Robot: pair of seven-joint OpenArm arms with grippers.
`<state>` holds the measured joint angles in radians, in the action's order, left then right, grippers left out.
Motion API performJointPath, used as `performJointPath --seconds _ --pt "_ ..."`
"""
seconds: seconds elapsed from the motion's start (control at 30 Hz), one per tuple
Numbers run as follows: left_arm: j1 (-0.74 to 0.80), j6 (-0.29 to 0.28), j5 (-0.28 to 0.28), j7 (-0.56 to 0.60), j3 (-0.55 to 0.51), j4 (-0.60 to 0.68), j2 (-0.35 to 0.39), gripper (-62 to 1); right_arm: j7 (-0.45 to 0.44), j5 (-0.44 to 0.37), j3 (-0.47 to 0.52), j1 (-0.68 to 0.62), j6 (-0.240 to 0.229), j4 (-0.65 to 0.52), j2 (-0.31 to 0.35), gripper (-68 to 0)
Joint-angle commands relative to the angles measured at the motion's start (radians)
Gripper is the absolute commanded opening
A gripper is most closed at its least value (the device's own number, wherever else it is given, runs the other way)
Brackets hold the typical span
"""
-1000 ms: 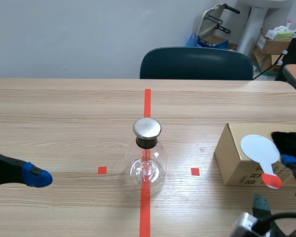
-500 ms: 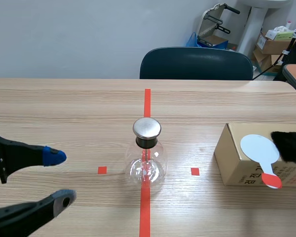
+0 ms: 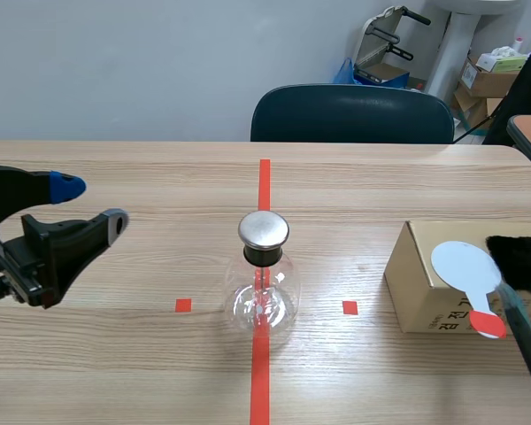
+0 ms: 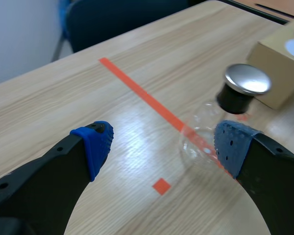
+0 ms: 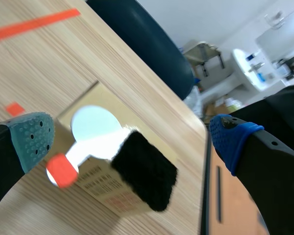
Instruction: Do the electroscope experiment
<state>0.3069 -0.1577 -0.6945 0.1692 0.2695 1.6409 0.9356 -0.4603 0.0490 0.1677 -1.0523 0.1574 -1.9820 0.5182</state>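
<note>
One electroscope (image 3: pixel 264 282): clear glass flask, dark neck, round metal cap, upright on the worktop (image 3: pixel 115 292), on the red centre tape line. It stands ahead of the left end effector (image 4: pixel 161 147), off towards its right finger and not touching it; bare wood lies between them. Left end effector partly open, holding nothing, above the worktop. One cardboard box (image 5: pixel 104 197) lies below and ahead of the right end effector (image 5: pixel 132 139), near the worktop's edge. On the box top: one white disc paddle (image 5: pixel 90 128) with a red handle, and one black fuzzy block (image 5: pixel 144 176) touching it. Right end effector spread wide, empty. One dark chair (image 3: pixel 352 113) stands beyond the far edge.
</note>
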Motion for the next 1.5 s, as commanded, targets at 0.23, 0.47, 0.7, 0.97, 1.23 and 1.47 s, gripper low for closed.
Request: performJointPath --seconds 0.23,0.47,0.7,0.97,1.23,1.47 --pt "0.213 -0.013 -0.001 0.04 -0.275 0.018 -0.024 -15.9 0.174 -0.241 -0.056 0.202 -0.242 -0.126 0.008 0.4" --pt "0.439 -0.013 -0.001 0.178 -0.425 0.036 -0.024 -15.9 0.258 -0.243 -0.24 0.309 -0.241 -0.136 0.009 0.4" --pt "0.654 -0.013 -0.001 0.307 -0.552 0.095 -0.024 -15.9 0.308 -0.23 -0.267 0.338 -0.412 -0.136 0.008 0.4" --pt "0.742 -0.012 0.014 0.37 -0.573 0.119 -0.069 -15.9 0.304 -0.229 -0.266 0.338 -0.462 -0.136 0.007 0.4" --pt "0.704 -0.013 0.103 0.384 -0.573 0.119 -0.167 -15.9 0.302 -0.229 -0.266 0.338 -0.461 -0.136 0.007 0.4" --pt "0.656 -0.013 0.191 0.381 -0.573 0.119 -0.259 -15.9 0.307 -0.229 -0.266 0.338 -0.461 -0.136 0.005 0.4"
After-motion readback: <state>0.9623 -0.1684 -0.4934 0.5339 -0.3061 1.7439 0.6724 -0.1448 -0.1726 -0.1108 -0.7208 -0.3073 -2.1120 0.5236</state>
